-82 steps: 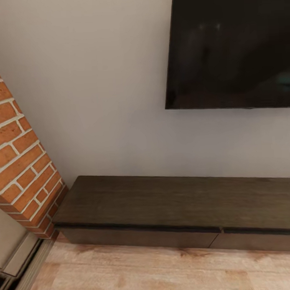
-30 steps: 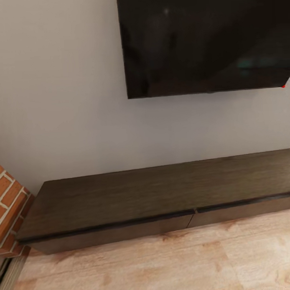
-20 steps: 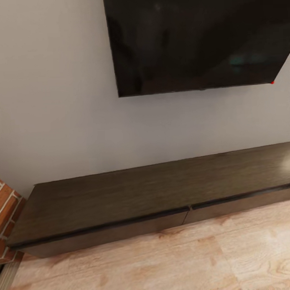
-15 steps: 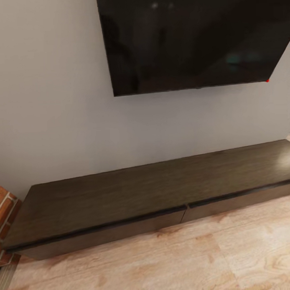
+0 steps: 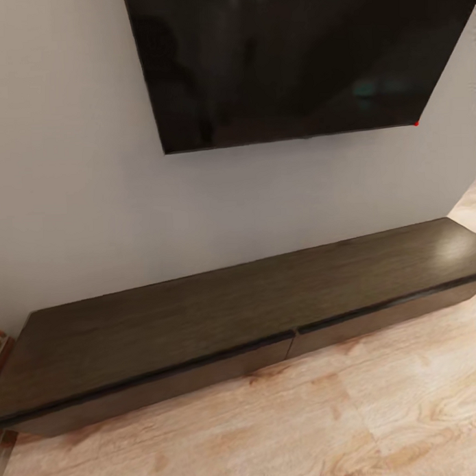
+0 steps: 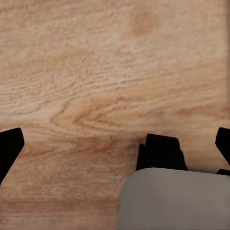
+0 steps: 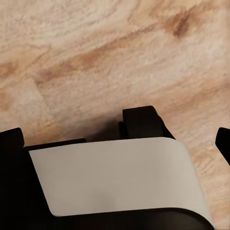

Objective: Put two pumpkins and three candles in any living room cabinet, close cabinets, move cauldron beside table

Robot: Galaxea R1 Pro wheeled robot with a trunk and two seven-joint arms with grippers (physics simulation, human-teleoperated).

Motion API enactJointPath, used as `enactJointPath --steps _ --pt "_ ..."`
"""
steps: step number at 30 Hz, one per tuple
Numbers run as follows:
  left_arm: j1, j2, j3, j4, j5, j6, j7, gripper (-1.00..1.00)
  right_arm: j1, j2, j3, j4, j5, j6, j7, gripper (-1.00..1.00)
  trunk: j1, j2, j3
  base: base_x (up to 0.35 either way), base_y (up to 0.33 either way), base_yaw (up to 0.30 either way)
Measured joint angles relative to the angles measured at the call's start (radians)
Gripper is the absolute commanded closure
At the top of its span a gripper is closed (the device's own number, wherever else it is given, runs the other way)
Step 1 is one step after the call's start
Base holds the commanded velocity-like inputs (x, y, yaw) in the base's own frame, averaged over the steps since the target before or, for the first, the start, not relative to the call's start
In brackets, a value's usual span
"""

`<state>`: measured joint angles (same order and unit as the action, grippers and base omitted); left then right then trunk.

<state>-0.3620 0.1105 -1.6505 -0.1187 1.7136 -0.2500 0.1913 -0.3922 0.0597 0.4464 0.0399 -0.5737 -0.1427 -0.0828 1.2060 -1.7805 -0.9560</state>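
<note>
Ahead, the long low dark brown cabinet (image 5: 227, 314) sits against the pale wall (image 5: 72, 202) under the black wall-mounted TV (image 5: 286, 58), both drawer fronts flush and shut, its top bare. Each wrist camera looks down at light wood plank floor (image 6: 105, 72); the left gripper (image 6: 115, 143) and right gripper (image 7: 115, 139) have dark fingertips set wide apart, holding nothing.

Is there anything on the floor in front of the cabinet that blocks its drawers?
Nothing visible does. The cabinet has two shut drawer fronts, and the plank floor in front of them looks bare. No pumpkins or candles are in sight yet.
</note>
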Motion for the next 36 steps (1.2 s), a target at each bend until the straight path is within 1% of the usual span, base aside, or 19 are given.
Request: enactJointPath --steps 36 --pt "0.0 0.0 0.0 0.0 0.0 0.0 0.0 -1.0 0.0 -0.001 0.0 0.0 0.0 0.0 0.0 -1.0 0.0 0.0 -0.052 0.0 0.0 -0.134"
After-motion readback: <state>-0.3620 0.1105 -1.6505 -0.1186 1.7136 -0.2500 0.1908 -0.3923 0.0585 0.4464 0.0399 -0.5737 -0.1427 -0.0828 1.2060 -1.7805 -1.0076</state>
